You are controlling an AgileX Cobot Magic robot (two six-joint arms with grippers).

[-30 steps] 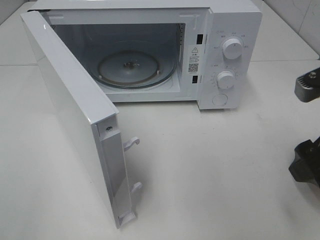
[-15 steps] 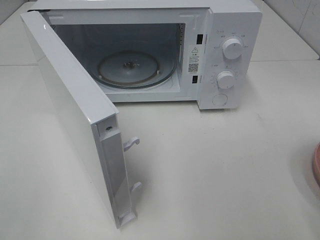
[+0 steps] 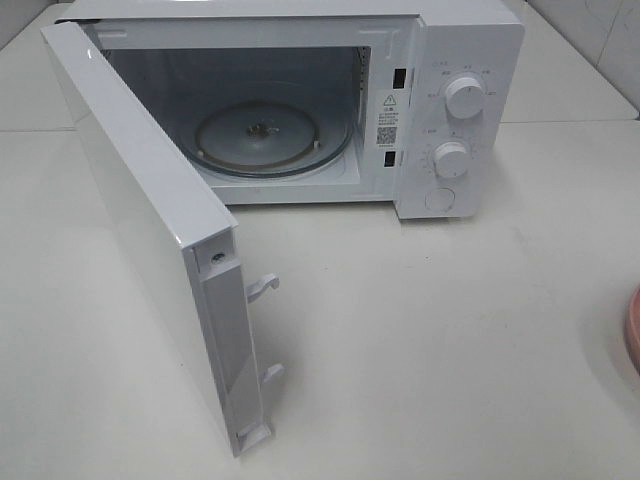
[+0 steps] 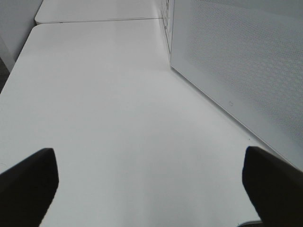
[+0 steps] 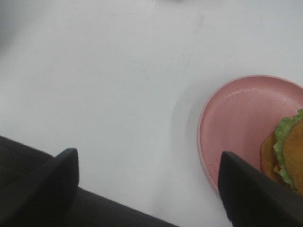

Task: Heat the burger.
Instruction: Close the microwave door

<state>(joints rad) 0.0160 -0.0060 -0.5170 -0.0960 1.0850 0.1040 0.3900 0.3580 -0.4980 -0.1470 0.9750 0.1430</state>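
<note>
The burger (image 5: pixel 289 152), with its golden bun and frilly green lettuce, lies on a round pink plate (image 5: pixel 236 118) in the right wrist view, cut off by the frame edge. My right gripper (image 5: pixel 149 189) stands open over the white table beside the plate, one finger (image 5: pixel 255 194) in front of the plate's rim, nothing between the jaws. My left gripper (image 4: pixel 151 189) is open over bare table beside the microwave door's outer face (image 4: pixel 236 71). Neither gripper shows in the exterior high view.
A white microwave (image 3: pixel 450 110) stands at the back with its door (image 3: pixel 150 220) swung wide open toward the front left and a glass turntable (image 3: pixel 272 138) inside. A sliver of the pink plate (image 3: pixel 634 330) shows at the right edge.
The right arm, visible at the right edge a second ago, has left the exterior high view, uncovering the pink plate's rim. The microwave has not moved.
</note>
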